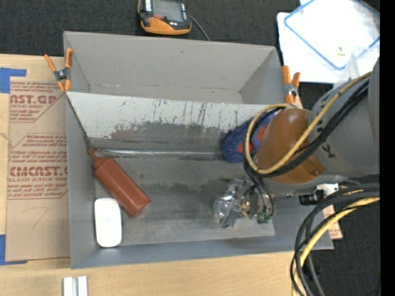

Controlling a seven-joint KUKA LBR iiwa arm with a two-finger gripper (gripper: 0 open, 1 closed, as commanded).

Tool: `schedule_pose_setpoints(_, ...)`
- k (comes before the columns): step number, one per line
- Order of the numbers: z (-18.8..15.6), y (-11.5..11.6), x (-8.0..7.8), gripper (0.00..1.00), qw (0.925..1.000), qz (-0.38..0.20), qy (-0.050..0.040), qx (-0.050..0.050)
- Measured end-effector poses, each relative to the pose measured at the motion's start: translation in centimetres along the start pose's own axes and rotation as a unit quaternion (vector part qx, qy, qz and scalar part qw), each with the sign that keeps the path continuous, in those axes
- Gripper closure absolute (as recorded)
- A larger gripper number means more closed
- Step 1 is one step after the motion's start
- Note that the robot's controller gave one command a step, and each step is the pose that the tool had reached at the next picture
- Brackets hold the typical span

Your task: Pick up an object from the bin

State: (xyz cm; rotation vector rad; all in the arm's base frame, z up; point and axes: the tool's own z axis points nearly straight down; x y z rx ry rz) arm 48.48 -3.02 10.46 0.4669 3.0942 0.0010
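Bin [166,66], as I log it: tool [242,207] low at front-right floor, open or closed I cannot tell; blue thing [233,145] near behind it; brown bottle [120,184], white bar [108,222] well apart, left; risk: closing on bare floor, catching nothing.

One brown bottle [120,184], one white bar [108,222], one blue object [234,143].

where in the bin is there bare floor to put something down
The widest bare patch is mid-floor of the bin, between the brown bottle on the left and the gripper on the right. The right end is crowded: the gripper, with a blue thing by the back wall. The left front corner holds a white bar.
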Motion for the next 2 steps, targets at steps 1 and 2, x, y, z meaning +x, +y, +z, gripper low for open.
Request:
schedule_pose_setpoints(1, -4.9, 0.0, 0.1, 1.0, 1.0, 0.0, 0.0028, 0.001)
schedule_pose_setpoints(2, -7.2, 0.0, 0.0, 1.0, 1.0, 0.0, 0.0022, 0.0)
